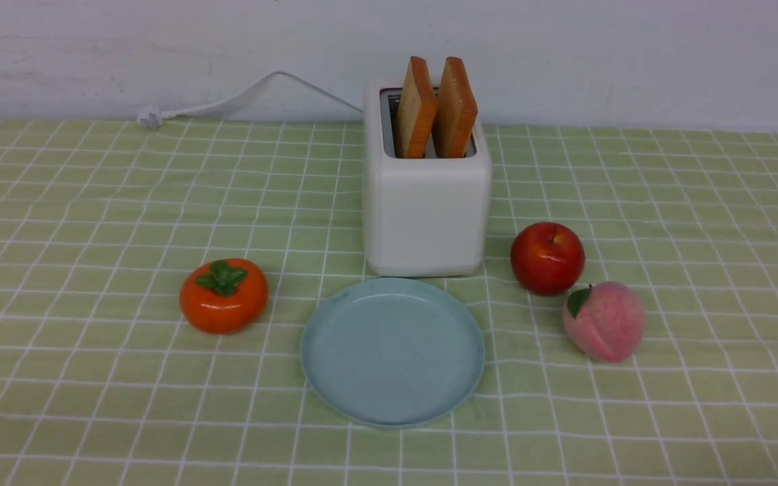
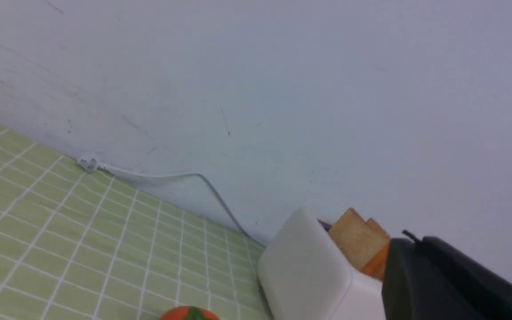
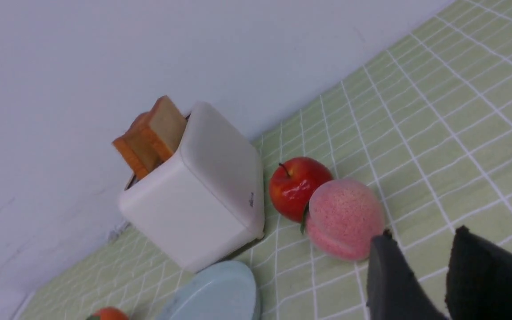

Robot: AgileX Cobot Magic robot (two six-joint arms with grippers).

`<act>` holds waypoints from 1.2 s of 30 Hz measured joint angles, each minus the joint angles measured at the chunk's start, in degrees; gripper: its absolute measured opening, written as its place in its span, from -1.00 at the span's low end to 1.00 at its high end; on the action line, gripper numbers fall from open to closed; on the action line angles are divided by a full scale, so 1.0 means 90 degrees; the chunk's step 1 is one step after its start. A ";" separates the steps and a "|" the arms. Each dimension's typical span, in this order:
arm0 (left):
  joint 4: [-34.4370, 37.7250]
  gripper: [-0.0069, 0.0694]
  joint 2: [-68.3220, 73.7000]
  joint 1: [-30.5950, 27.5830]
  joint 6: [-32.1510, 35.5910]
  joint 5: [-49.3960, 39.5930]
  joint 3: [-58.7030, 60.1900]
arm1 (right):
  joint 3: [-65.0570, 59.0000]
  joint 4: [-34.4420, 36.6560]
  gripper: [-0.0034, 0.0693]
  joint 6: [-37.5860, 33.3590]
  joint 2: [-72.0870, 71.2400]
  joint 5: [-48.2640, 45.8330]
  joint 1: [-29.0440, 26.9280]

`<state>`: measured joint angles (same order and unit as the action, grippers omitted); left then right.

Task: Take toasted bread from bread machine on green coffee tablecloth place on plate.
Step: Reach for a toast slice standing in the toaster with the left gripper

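The white bread machine point(image 1: 426, 202) stands at the back middle of the green coffee tablecloth point(image 1: 92, 202). Two slices of toasted bread point(image 1: 417, 108) point(image 1: 456, 108) stick up from its slots. Just in front of it lies the pale blue plate point(image 1: 392, 351), with nothing on it. Neither arm shows in the front view. In the left wrist view my left gripper point(image 2: 409, 240) is shut with nothing in it, well apart from the bread machine point(image 2: 309, 271) and the toasted bread point(image 2: 356, 238). My right gripper point(image 3: 421, 235) is open above the cloth, well short of a peach point(image 3: 342, 218).
An orange persimmon point(image 1: 223, 295) sits left of the plate. A red apple point(image 1: 548, 258) and a pink peach point(image 1: 605, 320) sit to its right. A white power cord point(image 1: 227, 101) runs from the bread machine along the back wall.
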<state>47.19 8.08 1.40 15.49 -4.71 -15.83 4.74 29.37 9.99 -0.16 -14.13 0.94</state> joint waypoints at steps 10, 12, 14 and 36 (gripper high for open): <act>0.0201 -0.85 0.2529 0.1337 0.1294 -0.0001 -0.1386 | 0.2574 -0.0113 -0.79 -0.2692 0.1604 -0.2846 0.0220; 0.0279 -0.85 0.2870 0.1536 0.1322 0.0202 -0.1507 | 0.2723 -0.0113 -0.80 -0.2815 0.1734 -0.2894 0.0305; 0.0325 -0.85 0.3421 0.1978 0.1362 0.0524 -0.1692 | 0.2899 -0.0113 -0.80 -0.2943 0.1926 -0.2818 0.0571; -0.1329 0.10 0.9712 0.4494 0.1064 0.4611 -0.4872 | 0.2945 -0.0161 -0.76 -0.3215 0.2104 -0.2198 0.1380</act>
<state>35.22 95.49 41.85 25.07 36.79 -59.67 31.24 27.91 -18.95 18.78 -33.91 13.36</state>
